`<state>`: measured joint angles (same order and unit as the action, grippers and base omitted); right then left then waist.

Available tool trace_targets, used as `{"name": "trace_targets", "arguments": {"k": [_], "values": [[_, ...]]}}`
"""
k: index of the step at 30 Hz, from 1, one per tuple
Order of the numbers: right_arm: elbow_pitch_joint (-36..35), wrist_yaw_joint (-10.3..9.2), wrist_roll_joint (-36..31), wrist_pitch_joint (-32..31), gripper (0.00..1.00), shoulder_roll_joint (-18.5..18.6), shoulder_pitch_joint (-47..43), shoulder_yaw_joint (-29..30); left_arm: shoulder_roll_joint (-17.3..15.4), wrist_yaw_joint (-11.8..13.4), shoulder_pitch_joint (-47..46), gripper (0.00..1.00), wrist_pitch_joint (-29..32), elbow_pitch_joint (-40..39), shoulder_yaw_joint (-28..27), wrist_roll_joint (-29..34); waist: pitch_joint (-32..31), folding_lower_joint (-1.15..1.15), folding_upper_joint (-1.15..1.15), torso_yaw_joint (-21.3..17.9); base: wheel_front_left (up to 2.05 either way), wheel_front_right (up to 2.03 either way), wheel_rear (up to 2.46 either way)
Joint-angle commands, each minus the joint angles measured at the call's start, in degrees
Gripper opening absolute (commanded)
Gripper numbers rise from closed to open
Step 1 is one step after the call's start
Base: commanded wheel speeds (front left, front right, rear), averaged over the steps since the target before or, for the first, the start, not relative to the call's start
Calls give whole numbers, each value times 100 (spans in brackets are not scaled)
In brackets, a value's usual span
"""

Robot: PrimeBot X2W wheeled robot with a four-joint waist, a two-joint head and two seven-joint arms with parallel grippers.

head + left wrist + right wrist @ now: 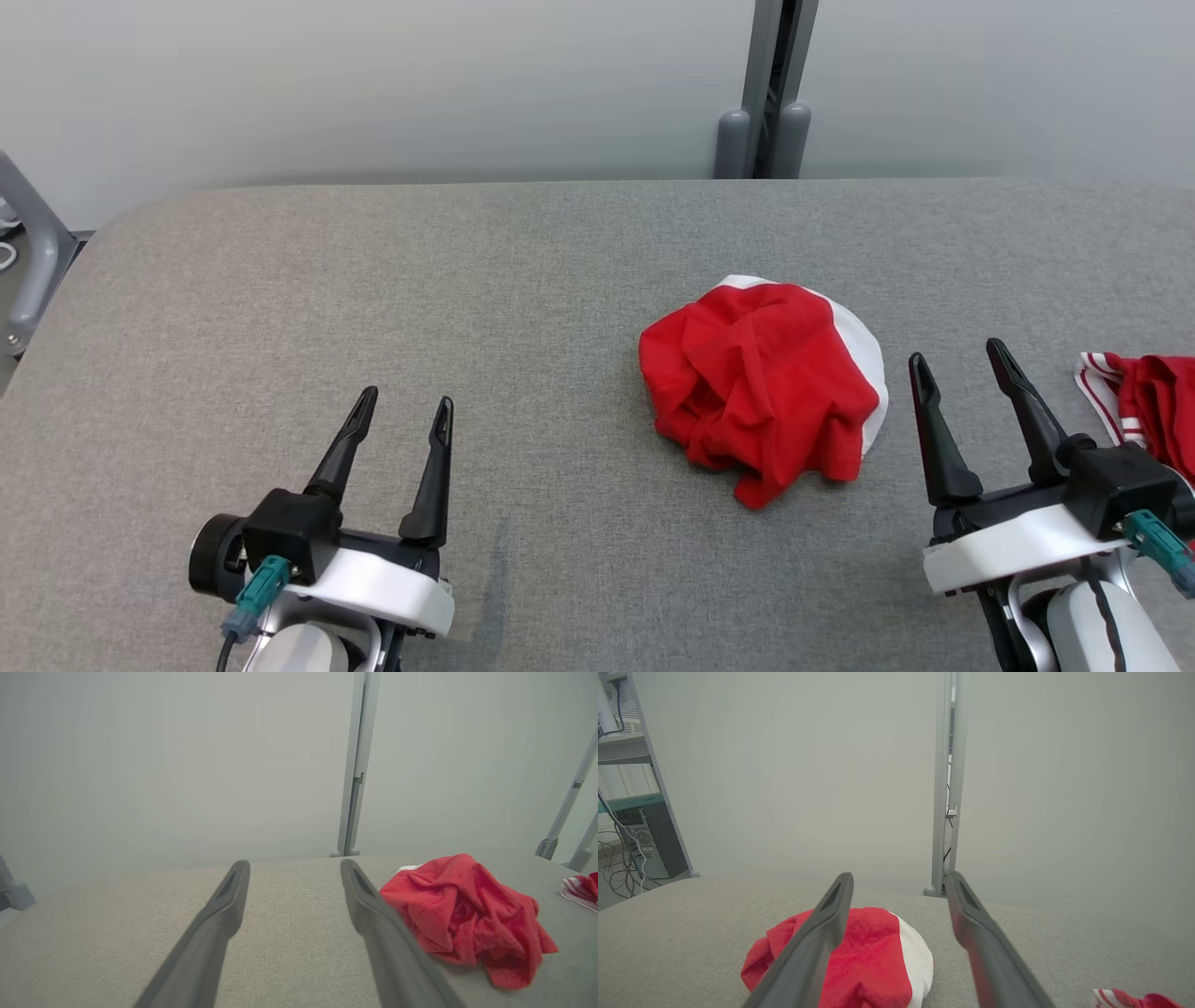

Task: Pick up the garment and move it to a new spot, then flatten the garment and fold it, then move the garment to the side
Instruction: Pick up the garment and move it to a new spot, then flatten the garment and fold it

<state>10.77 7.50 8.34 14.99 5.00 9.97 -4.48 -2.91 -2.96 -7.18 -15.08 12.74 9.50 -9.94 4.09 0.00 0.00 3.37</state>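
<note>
Your two grippers are poised over the grey worktop (pixel 373 280), both with jaws spread wide and nothing held. The garment (pixel 761 392), a crumpled red heap with a white band along its right side, lies right of the worktop's middle, about halfway between the far and near edges. It sits between your grippers, much nearer the right gripper (pixel 957 353), whose fingertips stand just beside the white band without touching it. In the right wrist view one finger (pixel 817 942) crosses in front of the heap. The left gripper (pixel 407 399) hangs well apart, toward the near left corner. A second cloth (pixel 1144 401), red with white stripes, lies at the right edge, beside the right gripper.
</note>
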Motion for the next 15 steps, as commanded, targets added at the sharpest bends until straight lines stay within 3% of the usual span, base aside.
{"name": "trace_targets", "arguments": {"k": [1,15], "values": [[25,-2,-22,28,100,32,-24,12,-10,12,11,100,-7,-40,28,-64,14,0,0,5,0,0,0],[111,-2,8,28,100,1,57,109,-9,153,-81,100,-7,-195,137,-223,148,0,0,-22,0,0,0]]}}
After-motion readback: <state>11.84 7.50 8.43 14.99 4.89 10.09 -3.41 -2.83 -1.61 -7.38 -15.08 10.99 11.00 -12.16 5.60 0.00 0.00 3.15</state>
